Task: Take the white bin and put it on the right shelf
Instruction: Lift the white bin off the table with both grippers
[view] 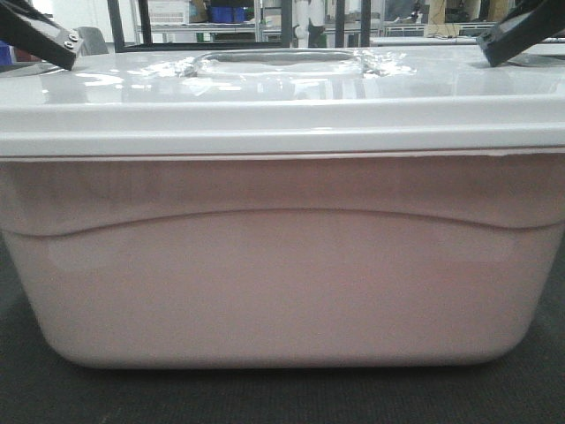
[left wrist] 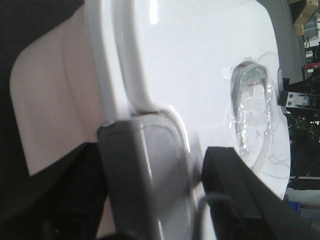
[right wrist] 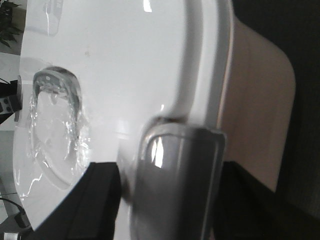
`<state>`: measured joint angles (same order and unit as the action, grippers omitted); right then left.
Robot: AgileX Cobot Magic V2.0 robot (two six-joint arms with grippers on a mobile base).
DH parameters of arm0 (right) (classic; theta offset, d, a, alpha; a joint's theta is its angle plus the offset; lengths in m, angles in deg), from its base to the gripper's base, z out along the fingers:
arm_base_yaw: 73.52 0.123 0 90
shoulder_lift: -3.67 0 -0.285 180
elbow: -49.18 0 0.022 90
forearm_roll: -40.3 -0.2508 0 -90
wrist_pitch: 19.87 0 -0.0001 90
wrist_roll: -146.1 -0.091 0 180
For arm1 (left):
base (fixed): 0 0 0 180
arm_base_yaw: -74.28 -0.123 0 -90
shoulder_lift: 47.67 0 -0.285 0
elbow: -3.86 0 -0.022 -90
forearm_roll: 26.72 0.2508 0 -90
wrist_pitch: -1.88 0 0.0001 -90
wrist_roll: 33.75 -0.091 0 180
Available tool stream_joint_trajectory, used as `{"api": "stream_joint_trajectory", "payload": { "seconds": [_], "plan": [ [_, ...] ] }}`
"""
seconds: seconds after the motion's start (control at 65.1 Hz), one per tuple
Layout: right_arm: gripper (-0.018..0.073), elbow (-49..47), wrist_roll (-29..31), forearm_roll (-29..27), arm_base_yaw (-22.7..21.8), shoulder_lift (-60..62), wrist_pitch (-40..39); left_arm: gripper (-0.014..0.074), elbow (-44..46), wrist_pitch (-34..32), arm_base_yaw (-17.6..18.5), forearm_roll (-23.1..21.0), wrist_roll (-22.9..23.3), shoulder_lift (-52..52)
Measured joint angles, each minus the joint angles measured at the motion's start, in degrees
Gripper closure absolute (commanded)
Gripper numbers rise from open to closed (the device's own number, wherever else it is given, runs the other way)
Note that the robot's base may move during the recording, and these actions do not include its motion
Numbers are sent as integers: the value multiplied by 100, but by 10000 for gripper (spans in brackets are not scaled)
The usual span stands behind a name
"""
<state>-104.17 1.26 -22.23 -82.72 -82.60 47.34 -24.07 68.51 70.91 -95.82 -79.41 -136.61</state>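
The white bin (view: 282, 283) fills the front view, a pale pinkish tub under a glossy white lid (view: 282, 97) with a recessed handle (view: 278, 60). My left gripper (left wrist: 152, 150) is at the bin's left end. Its two black fingers (left wrist: 235, 185) close on either side of the grey latch (left wrist: 145, 175) at the lid's edge. My right gripper (right wrist: 167, 167) holds the matching grey latch (right wrist: 180, 180) at the right end in the same way. In the front view the arms show only as dark bars at the top corners (view: 40, 35) (view: 521, 31). The right shelf is out of view.
A dark surface (view: 282, 397) lies under the bin. Behind the lid stand dark uprights (view: 115, 22) and a far rack holding blue bins (view: 228, 13). A green plant (right wrist: 7, 20) shows at the edge of the right wrist view.
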Motion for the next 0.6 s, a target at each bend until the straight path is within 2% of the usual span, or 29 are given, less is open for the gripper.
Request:
{"api": "stream_joint_trajectory", "payload": {
  "seconds": [0.292,0.599],
  "plan": [
    [208,0,-13,0,-8,0,0,303,0,0,0,0,0,0],
    [211,0,-13,0,-8,0,0,303,4,0,0,10,-47,0]
  ]
}}
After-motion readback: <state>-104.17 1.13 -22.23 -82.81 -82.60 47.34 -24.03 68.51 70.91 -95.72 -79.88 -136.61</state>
